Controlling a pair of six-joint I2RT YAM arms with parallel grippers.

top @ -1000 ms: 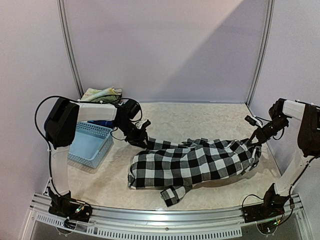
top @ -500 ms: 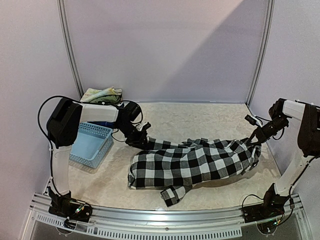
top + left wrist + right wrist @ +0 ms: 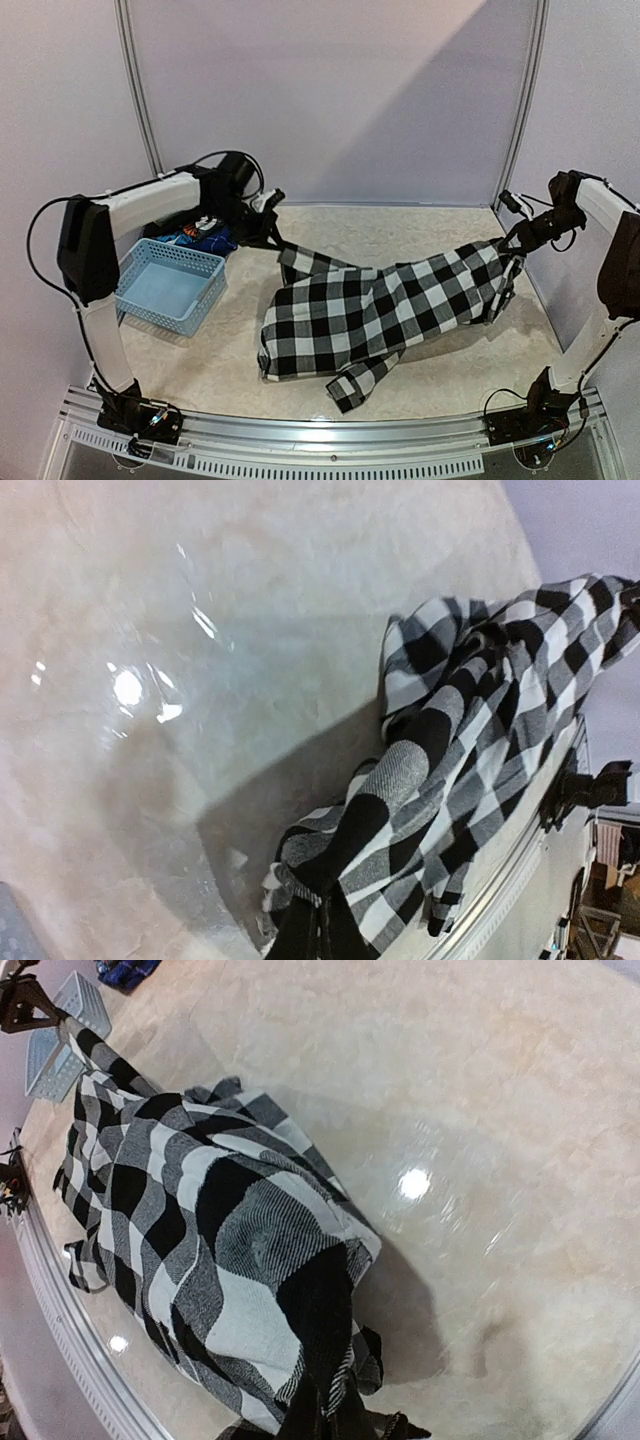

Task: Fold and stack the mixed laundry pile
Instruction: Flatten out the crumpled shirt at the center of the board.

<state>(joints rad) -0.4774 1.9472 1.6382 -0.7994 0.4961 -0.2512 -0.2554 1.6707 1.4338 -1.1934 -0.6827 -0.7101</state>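
Pale marbled tabletop [image 3: 400, 225] under lilac walls carries the black-and-white checked shirt [image 3: 380, 310], which is strung between both arms. At the back left, the left claw [image 3: 272, 236] is pinched tight on one end of the shirt, and that end is raised off the surface. Its wrist view shows the cloth bunched into the closed fingers and trailing away down to the tabletop. At the far right, the right claw [image 3: 516, 248] is likewise clamped on the opposite end, held up so the fabric hangs below it in a fold. Between them the body of the shirt sags onto the tabletop, with one cuffed sleeve [image 3: 346, 388] lying toward the near edge. Left of the shirt, apart from it, sits the light blue basket [image 3: 208, 298]. A dark blue printed piece [image 3: 200, 236] lies just behind the basket, near the left claw.
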